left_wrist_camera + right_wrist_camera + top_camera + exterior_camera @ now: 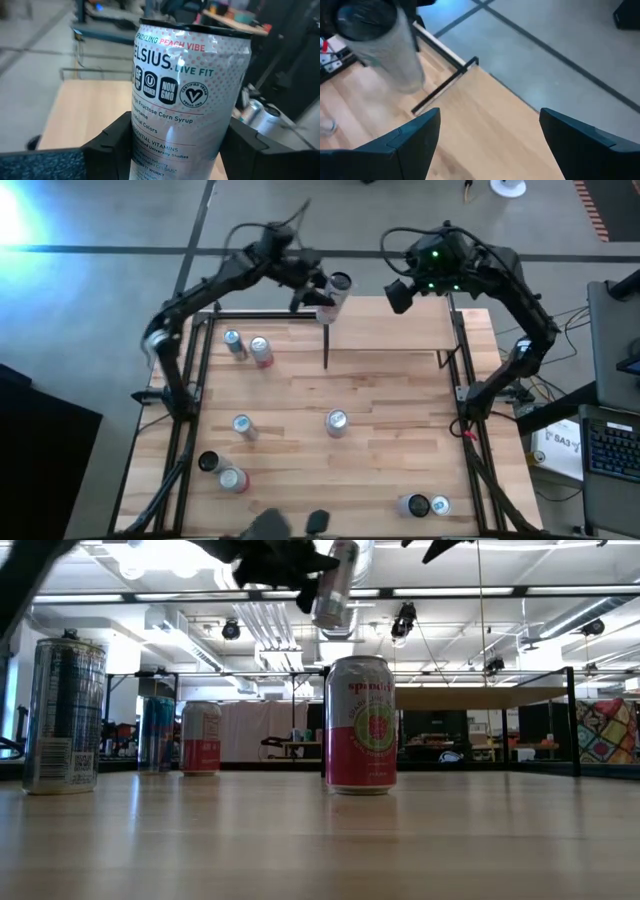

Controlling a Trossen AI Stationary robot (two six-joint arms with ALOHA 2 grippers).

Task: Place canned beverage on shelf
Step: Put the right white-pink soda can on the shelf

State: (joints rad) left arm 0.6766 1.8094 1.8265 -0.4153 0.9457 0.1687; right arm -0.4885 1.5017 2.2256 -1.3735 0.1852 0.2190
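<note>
A white Celsius can [190, 95] hangs in the air at the table's far side, with my left gripper [320, 293] shut on it. In the high view the can [339, 286] is just beyond the left far corner of the shelf [400, 330], a pale wood panel framed by black rods. The low view shows the can [335, 585] high up and tilted. My right gripper [400, 295] hovers open over the shelf's far edge and holds nothing. Its wrist view shows the shelf board [485, 115] below its spread fingers and the can [385, 42] off to one side. My left gripper pinches the can's side wall [145, 150] between its two fingers [107, 145], one on each side of the body, below the can's middle. The fingers come nearly level from the table's left. The can is lifted clear of everything, top up and tilted a little.
Several cans stand on the striped tabletop: two at the far left [247, 347], two in the middle [337, 421], two at the near left [222, 471], two at the near right [427, 505]. A pink can [360, 725] fills the low view's centre. A black rod [327, 345] stands at the shelf's left edge.
</note>
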